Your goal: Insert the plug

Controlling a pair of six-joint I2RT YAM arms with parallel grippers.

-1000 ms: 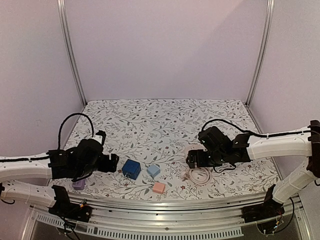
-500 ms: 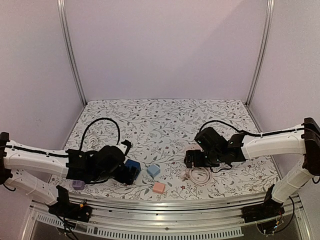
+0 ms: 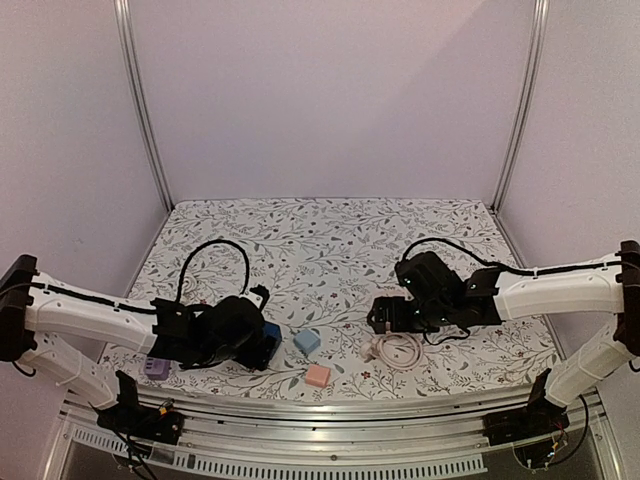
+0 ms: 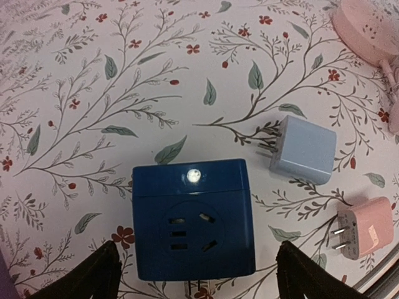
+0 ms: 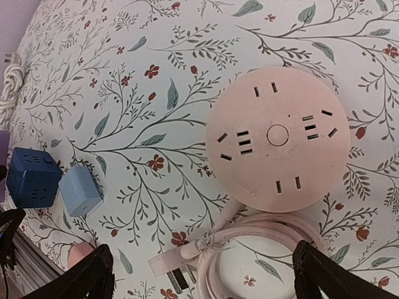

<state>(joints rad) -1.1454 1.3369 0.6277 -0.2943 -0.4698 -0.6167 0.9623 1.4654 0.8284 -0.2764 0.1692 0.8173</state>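
White arms (image 3: 85, 316), black wrists (image 3: 225, 330), seemingly black cables (image 3: 215, 241).

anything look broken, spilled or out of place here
Nothing stands out. The blue socket cube, light blue adapter, pink adapter and round pink power strip all look intact, and the strip's cord is coiled and tied.

Bystanders on the floral-print tablecloth (image 3: 330, 240)
A small purple plastic block (image 3: 156, 369) lay at eight o'clock by the front edge; a coiled white cord (image 5: 9, 84) lay toward nine o'clock.
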